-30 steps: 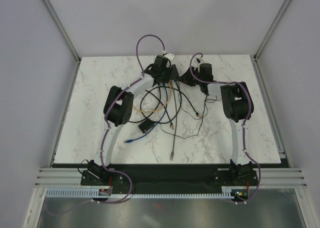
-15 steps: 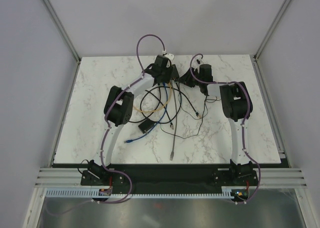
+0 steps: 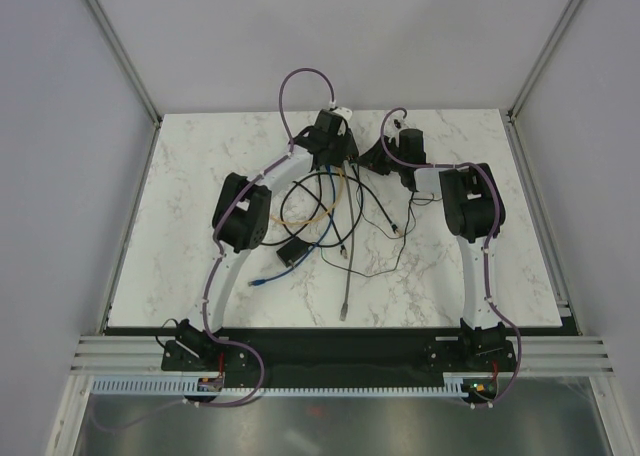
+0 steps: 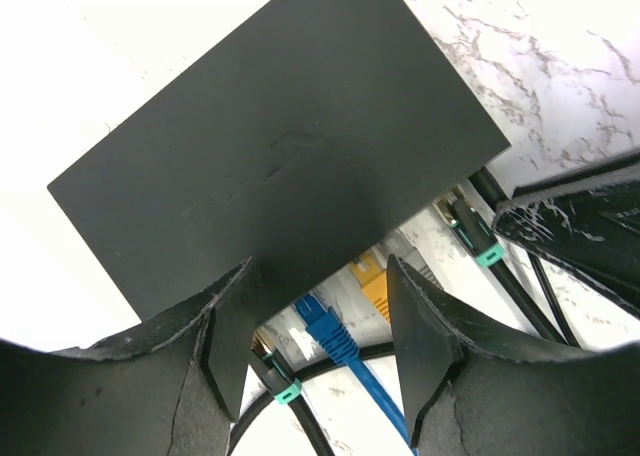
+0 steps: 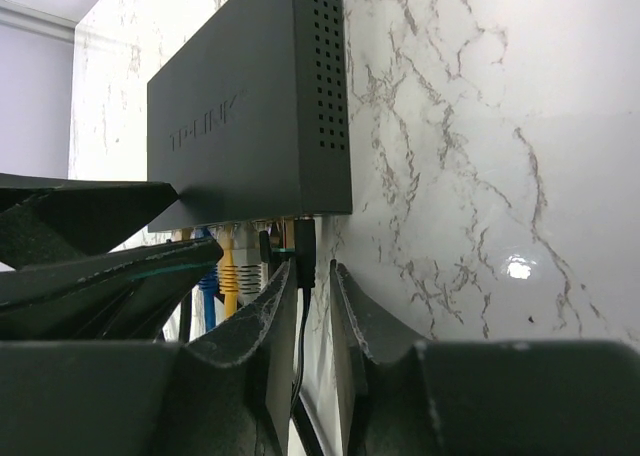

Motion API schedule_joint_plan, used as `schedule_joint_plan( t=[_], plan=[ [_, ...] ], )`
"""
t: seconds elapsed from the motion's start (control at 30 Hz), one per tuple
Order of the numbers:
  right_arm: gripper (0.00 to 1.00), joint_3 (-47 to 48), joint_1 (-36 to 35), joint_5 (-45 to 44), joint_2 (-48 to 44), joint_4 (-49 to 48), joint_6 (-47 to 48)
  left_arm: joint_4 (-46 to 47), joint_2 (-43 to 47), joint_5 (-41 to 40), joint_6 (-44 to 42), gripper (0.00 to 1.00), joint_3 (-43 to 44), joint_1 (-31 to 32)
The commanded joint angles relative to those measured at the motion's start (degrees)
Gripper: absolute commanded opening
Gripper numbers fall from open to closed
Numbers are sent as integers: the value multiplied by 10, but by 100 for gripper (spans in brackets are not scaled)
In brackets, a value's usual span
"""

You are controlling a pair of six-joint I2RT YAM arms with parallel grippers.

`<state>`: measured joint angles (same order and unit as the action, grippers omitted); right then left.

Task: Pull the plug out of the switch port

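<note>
The switch (image 4: 280, 146) is a flat black box; it also shows in the right wrist view (image 5: 250, 116). In the top view the left wrist hides most of it. Blue (image 4: 325, 331), yellow (image 4: 372, 281) and grey (image 4: 410, 256) plugs and two black teal-banded plugs sit in its near row of ports. My left gripper (image 4: 318, 276) is open and its fingers straddle the blue plug at the switch edge. My right gripper (image 5: 312, 281) is narrowly open around the thin black cable of the end black plug (image 5: 305, 246). That plug sits just past the fingertips, with a gap to the right finger.
Loose cables spread over the marble table (image 3: 200, 176) in front of the switch, with a small squarish black block (image 3: 292, 253), a blue cable end (image 3: 262, 279) and a grey cable (image 3: 345, 296). The right gripper's finger (image 4: 580, 226) lies close beside the left gripper.
The left arm has shifted slightly to the right. The right arm has barely moved.
</note>
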<state>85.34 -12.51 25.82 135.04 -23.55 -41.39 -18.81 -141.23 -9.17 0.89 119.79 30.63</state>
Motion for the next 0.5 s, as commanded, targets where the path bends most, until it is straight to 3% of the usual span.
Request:
schedule_joint_plan(
  t=[0.0,0.33,0.47],
  plan=[
    [27,15,2,3,15,-10,-3,-35,-21,-22,16,61,40,3],
    [15,15,-1,5,16,-8,-5,-71,-40,-15,32,61,70,4],
    [2,18,-3,5,16,-2,-6,-82,-46,-10,36,61,83,4]
  ],
)
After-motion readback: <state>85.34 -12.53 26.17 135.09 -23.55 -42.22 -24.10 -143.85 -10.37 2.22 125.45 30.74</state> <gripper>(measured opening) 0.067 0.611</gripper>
